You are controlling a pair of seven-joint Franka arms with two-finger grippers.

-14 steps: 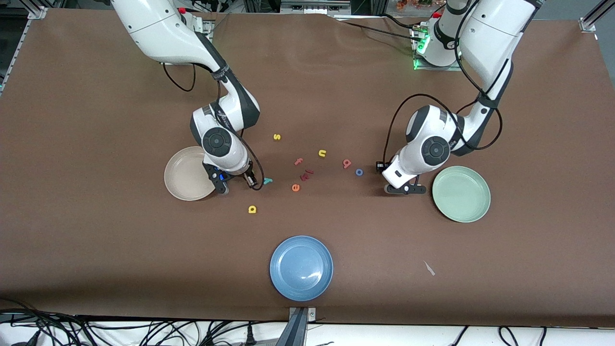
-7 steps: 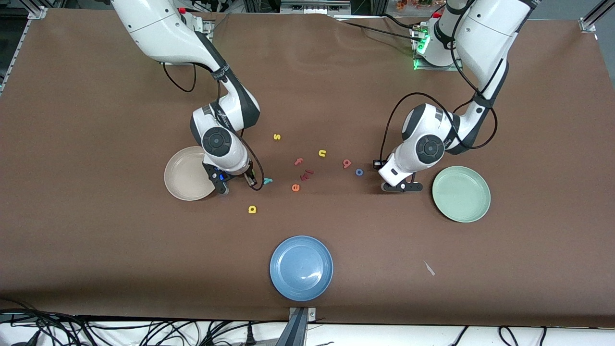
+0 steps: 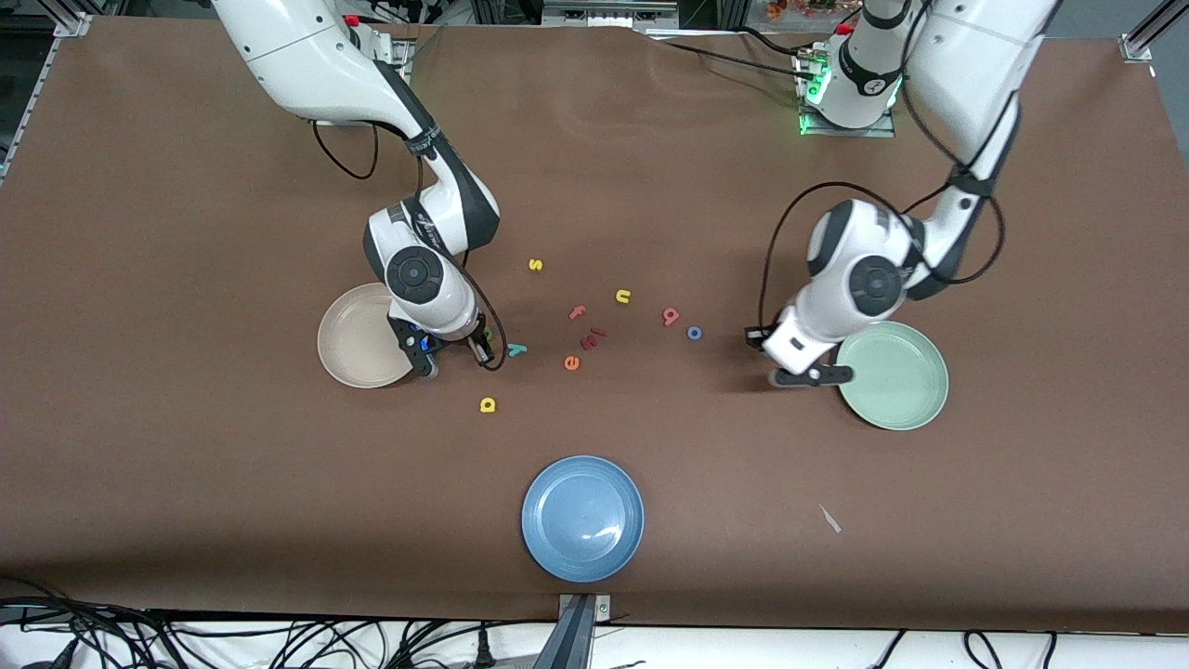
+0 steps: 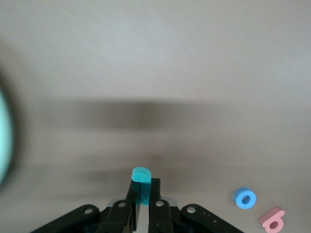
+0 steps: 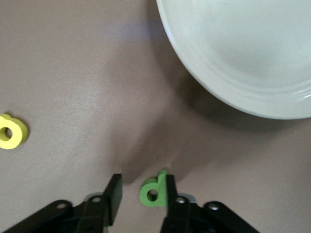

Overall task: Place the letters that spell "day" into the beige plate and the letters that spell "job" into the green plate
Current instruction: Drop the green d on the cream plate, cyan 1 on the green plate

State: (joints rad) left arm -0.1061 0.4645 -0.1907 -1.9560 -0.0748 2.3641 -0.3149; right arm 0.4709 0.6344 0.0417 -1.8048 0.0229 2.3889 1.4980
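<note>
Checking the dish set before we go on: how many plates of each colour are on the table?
beige plate: 1
green plate: 1
blue plate: 1
Total: 3 plates

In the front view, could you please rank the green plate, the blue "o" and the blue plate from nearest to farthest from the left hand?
From the left hand:
1. Green plate, right beside it.
2. Blue "o", toward the table's middle.
3. Blue plate, nearest the front camera.
</note>
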